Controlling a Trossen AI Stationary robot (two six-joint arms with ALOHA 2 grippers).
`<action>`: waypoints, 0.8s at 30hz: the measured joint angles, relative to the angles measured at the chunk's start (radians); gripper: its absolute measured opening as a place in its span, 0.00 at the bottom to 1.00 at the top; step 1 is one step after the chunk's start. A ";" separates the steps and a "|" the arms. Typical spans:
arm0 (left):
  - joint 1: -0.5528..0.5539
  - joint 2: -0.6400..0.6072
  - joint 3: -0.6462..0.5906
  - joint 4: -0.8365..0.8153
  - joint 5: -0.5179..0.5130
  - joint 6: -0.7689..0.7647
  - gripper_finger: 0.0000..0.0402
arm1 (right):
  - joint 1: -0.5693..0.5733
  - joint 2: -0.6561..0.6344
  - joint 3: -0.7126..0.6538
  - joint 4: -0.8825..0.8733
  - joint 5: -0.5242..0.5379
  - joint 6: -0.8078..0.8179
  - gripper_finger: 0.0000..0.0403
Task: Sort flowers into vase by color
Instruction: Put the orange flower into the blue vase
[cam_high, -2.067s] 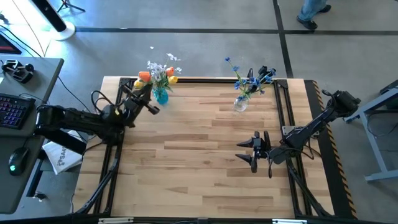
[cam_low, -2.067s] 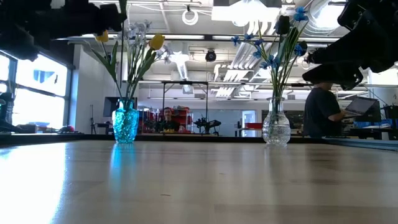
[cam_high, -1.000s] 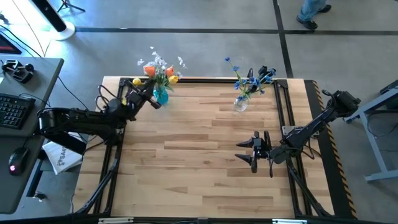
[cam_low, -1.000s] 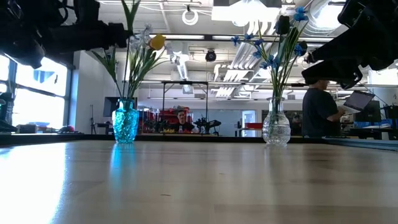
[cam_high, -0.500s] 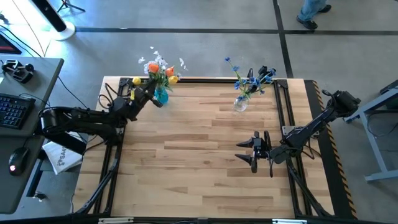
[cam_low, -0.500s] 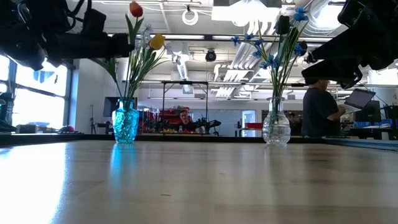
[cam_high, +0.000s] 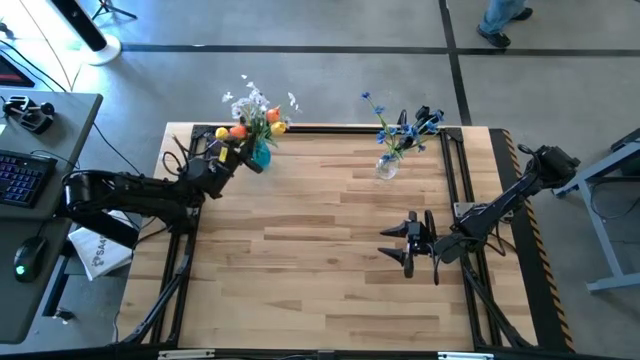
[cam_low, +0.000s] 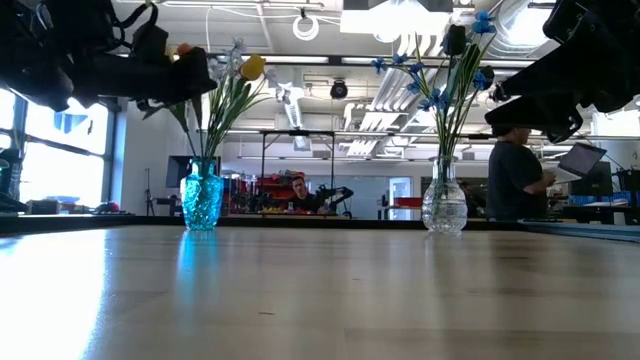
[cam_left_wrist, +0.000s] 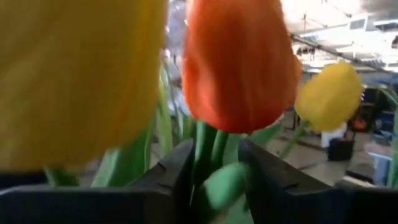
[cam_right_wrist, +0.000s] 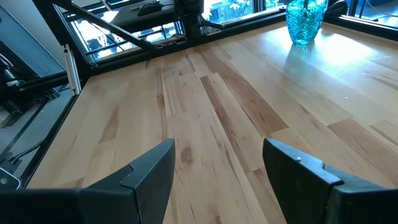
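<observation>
Orange tulip (cam_left_wrist: 239, 62) now down in blue vase (cam_high: 259, 154) at table's 11 o'clock, head level with yellow ones; half a second back it stuck up way higher. Left gripper (cam_high: 243, 158) right beside vase, fingers (cam_left_wrist: 180, 168) loosening either side of stem, so grip looks just released. Blue sprigs sit in clear vase (cam_high: 386, 167) at 1 o'clock. Right gripper (cam_high: 408, 244) parked open, 4 o'clock, holding nothing. Warm colours basically sorted imo.

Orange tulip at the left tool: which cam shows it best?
Left wrist view: the orange tulip is at upper middle, its green stem between the left tool fingers. The high view shows a small orange dot by the blue vase. The low view mostly hides it behind the arm; the right wrist view misses it.
</observation>
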 joint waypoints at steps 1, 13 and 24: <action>-0.006 -0.002 0.005 -0.022 -0.001 -0.015 0.28 | 0.000 0.000 0.000 0.000 0.000 0.000 0.60; -0.056 -0.092 0.373 -1.066 -0.121 -0.056 0.29 | 0.000 0.000 0.000 0.000 0.000 0.000 0.60; -0.055 -0.091 0.762 -1.831 -0.025 -0.228 0.29 | 0.000 0.000 0.000 0.000 0.000 0.000 0.60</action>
